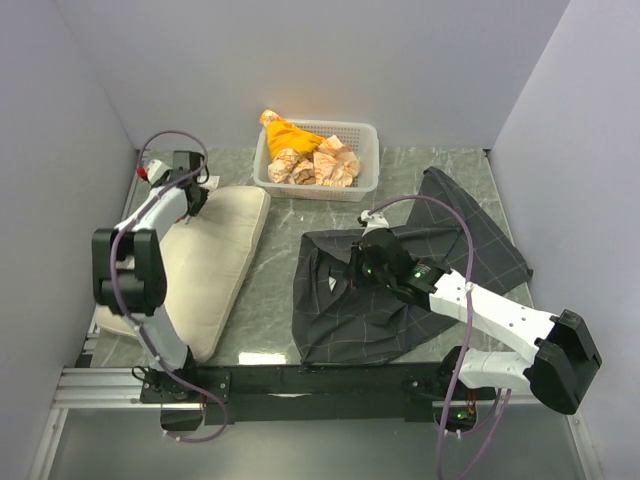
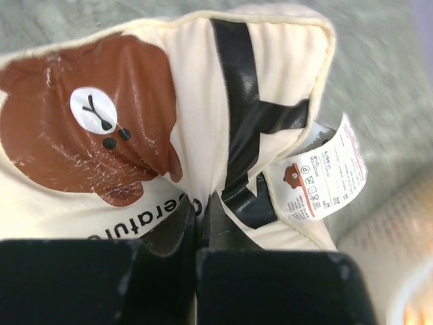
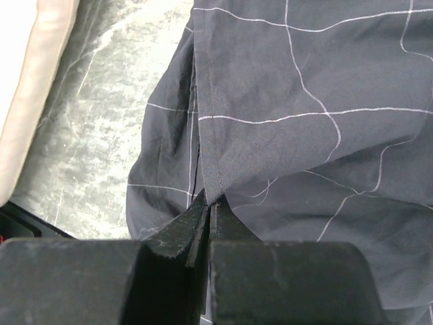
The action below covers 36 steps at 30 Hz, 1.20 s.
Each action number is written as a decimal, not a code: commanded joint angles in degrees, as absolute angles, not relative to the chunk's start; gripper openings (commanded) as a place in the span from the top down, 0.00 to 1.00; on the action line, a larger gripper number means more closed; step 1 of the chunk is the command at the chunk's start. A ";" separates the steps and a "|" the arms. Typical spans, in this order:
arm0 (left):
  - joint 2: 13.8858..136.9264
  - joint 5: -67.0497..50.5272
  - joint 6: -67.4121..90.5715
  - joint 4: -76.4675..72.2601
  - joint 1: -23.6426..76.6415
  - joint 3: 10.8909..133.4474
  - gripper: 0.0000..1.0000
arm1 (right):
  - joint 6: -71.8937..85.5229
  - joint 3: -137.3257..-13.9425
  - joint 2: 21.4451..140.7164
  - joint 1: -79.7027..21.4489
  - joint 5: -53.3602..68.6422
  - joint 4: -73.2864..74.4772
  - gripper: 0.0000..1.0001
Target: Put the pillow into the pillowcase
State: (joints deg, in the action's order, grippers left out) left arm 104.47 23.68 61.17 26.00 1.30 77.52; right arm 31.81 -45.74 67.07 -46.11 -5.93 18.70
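The cream pillow [image 1: 205, 260] lies on the left of the table, its far end bearing a brown bear face [image 2: 81, 132] and a white tag [image 2: 325, 176]. My left gripper [image 1: 192, 200] sits at that far end, shut on a pinched fold of the pillow's fabric [image 2: 200, 198]. The dark checked pillowcase [image 1: 420, 275] lies crumpled on the right. My right gripper [image 1: 352, 268] is at its left side, shut on the hemmed edge of the pillowcase [image 3: 214, 193], which rises a little off the table there.
A white mesh basket [image 1: 365, 185] with orange-and-white cloth bundles [image 1: 300, 150] stands at the back centre. A strip of marble tabletop [image 1: 275, 260] separates pillow and pillowcase. Walls enclose the left, back and right.
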 commanded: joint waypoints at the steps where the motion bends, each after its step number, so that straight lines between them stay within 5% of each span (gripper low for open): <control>1: 90.66 15.40 41.69 10.91 0.96 68.57 0.99 | 30.68 -47.81 66.09 -46.41 -6.85 19.42 1.00; 18: 55.47 21.17 48.59 9.93 23.01 42.98 0.99 | 31.11 -50.45 67.68 -46.41 -5.10 21.00 1.00; 25: 55.28 37.60 54.22 11.43 37.78 42.02 0.99 | 31.73 -51.07 64.70 -46.41 -1.86 21.80 1.00; 36: 66.70 43.24 54.84 6.24 42.17 46.76 0.99 | 32.43 -50.62 59.41 -46.32 -0.18 24.78 1.00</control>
